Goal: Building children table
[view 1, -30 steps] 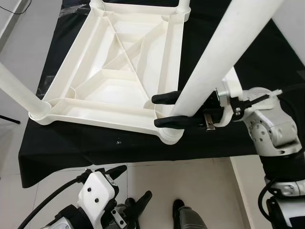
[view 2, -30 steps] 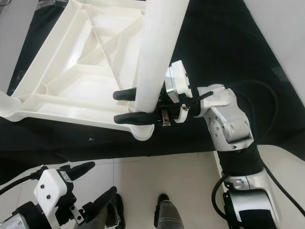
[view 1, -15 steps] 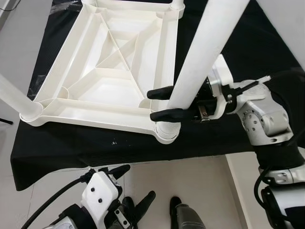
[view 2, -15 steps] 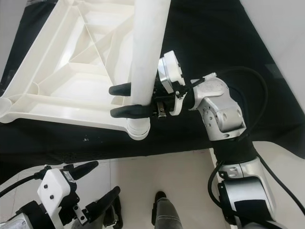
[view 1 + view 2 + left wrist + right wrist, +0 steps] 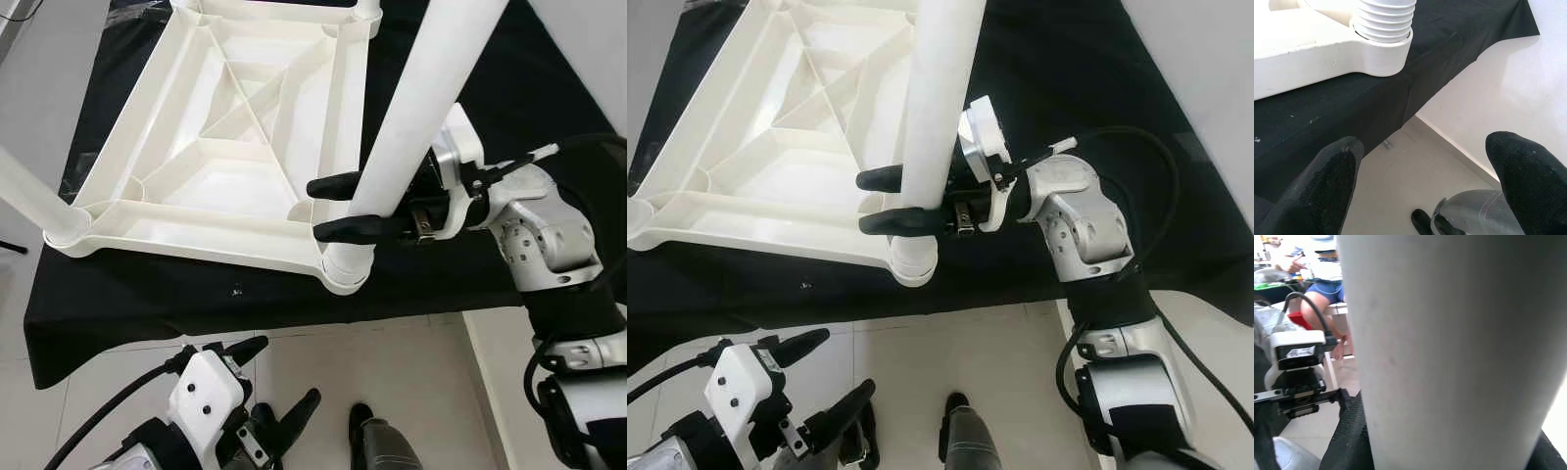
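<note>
Covering the tabletop is a black cloth, with pale floor tiles seen at its near edge. An upturned white table top is laid on the cloth. At its near right corner a white leg is gripped on both sides by the right tool, just above the corner socket. The left tool is held at about tabletop height in front of the near edge, fingers spread wide.

Bright even daylight, sharp head views, white plastic nearly overexposed, right wrist close-up blurred
</note>
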